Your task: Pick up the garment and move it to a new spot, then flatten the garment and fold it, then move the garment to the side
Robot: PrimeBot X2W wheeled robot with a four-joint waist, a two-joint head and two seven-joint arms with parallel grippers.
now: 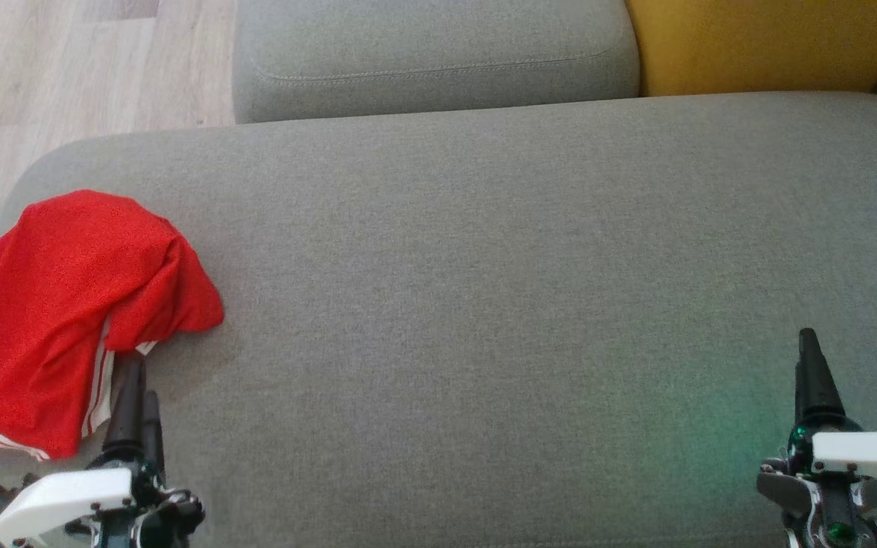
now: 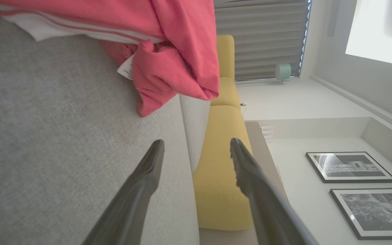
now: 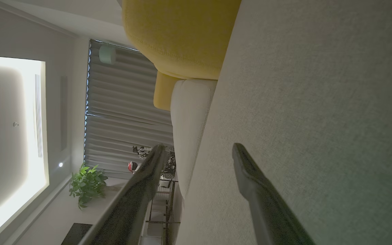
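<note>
the grey sofa seat (image 1: 484, 304) lay before me, with the red garment (image 1: 65, 304) crumpled at its left end, perhaps hanging over the edge. my left gripper (image 2: 196, 144) stood just beside it, fingers spread and empty; my right gripper (image 3: 197, 148) was well apart, likewise spread and empty. i judged the pickup not yet begun; it would call for reaching into a fold and closing.

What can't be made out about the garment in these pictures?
Garment, head view: the left edge cuts off its lower left part; its own folds hide its shape.
Garment, left wrist view: the top edge cuts it off.
White label, left wrist view: print too small to read.
</note>
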